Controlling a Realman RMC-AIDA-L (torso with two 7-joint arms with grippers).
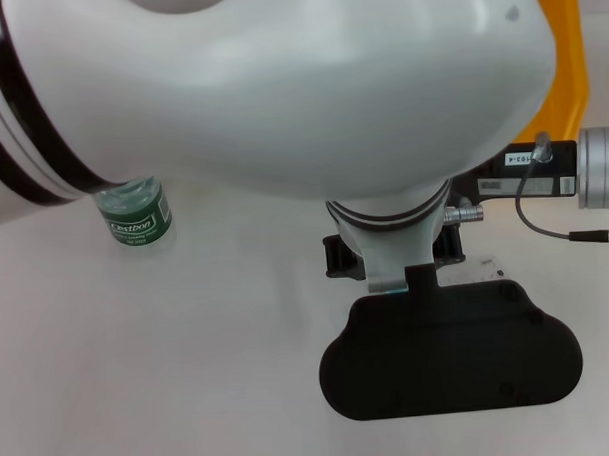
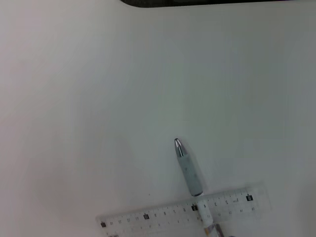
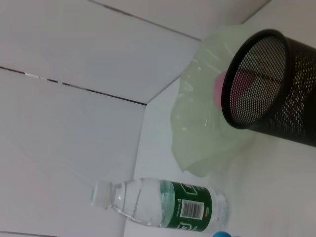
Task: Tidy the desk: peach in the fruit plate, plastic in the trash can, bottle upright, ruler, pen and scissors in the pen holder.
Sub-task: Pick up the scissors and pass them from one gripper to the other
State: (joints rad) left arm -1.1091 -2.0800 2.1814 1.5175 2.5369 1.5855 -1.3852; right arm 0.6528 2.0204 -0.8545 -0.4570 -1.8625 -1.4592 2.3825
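- I see the pen lying across the clear ruler on the white tabletop.
- The bottle stands near the mesh pen holder.
- I cannot tell either end effector's opening.

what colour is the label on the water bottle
Dark green, with white print and a barcode, on the water bottle; it shows best in the right wrist view.

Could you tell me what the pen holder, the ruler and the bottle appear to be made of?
Pen holder: black wire mesh, probably metal; light shows through its perforated wall. Ruler: clear plastic, seemingly; the pen shows through it. Bottle: thin transparent plastic with a glossy green label.
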